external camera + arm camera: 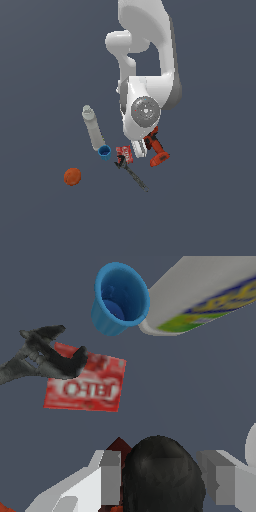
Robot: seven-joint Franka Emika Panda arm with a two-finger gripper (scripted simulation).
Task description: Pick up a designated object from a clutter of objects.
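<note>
The designated object, a red-orange drill [159, 152], lies on the floor just to the exterior view's right of the clutter of objects. My gripper [142, 148] is down at the drill, mostly hidden behind the white wrist. In the wrist view the drill's black nose [162, 471] sits between the two grey fingers [111, 478], one on each side. The gripper [165, 478] is open around it, with small gaps at the pads. A dark red corner [119, 448] shows just beyond the nose.
A flat red packet [124, 153] [87, 383] lies close by with a thin dark tool [132, 175] [45, 358] across its edge. Beyond them are a small blue cup [105, 152] [120, 298] and a pale grey bottle [92, 129] [200, 291] standing upright. An orange ball [72, 176] sits apart.
</note>
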